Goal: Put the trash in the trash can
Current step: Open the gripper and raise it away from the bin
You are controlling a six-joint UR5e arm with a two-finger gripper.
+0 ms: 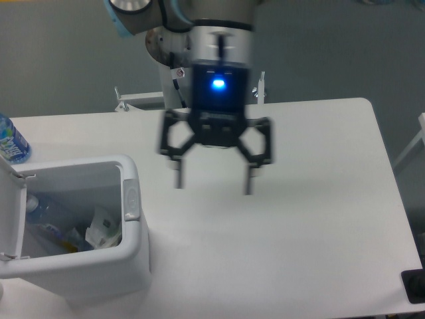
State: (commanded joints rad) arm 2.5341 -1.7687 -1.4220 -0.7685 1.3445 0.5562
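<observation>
The white trash can (129, 246) stands at the front left of the table with its lid open. Inside it lie the crumpled white paper wad (104, 228) with dark marks and the clear bluish squashed bottle (50, 219). My gripper (214, 181) hangs above the middle of the table, to the right of the can. Its two fingers are spread wide apart with nothing between them. A blue light glows on the gripper body.
A blue-labelled water bottle (11, 141) stands at the far left edge behind the can. The white table (319, 219) ends at the right and front. A dark object (415, 287) sits at the front right corner.
</observation>
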